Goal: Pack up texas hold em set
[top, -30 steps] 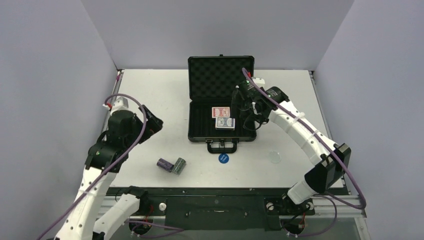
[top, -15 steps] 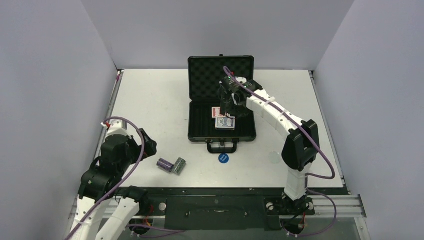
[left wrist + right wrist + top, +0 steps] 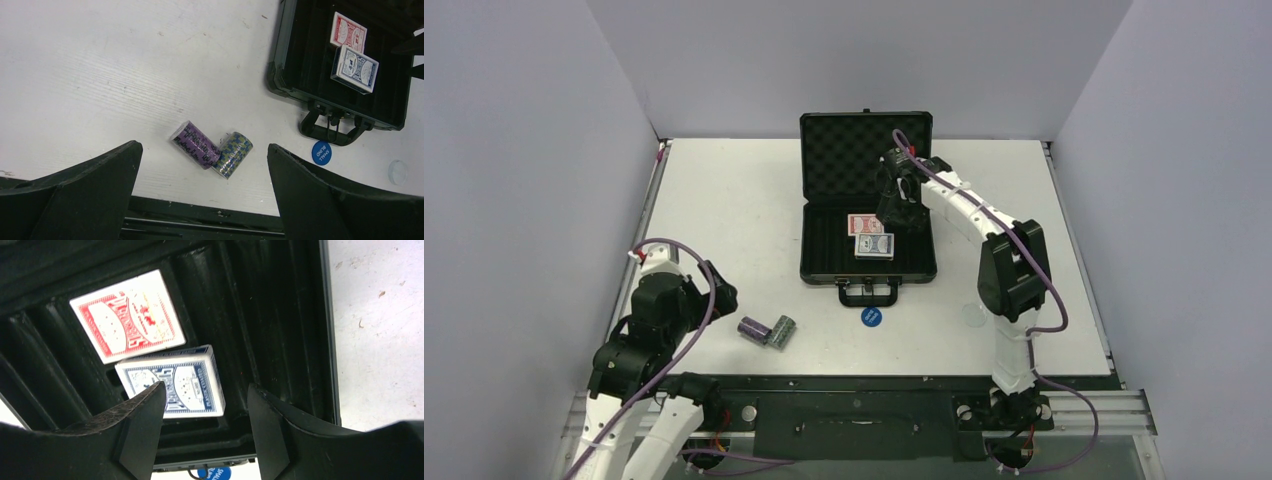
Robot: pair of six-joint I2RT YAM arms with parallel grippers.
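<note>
The black case lies open at the table's middle back, its foam lid upright. In its tray a red deck lies flat, and a blue deck leans partly over its near edge. My right gripper hovers over the tray just right of the decks. In the right wrist view its jaws stand apart, nothing between them, with the blue deck below. Purple and green chip stacks lie on their sides, touching. My left gripper is wide open above them.
A blue disc lies on the table just in front of the case handle. A clear disc sits to its right. Grey walls close the table on three sides. The black base rail runs along the near edge.
My right arm folded its elbow in toward the case and its jaws narrowed above the decks. My left arm drew back toward the near left corner, still wide open.
</note>
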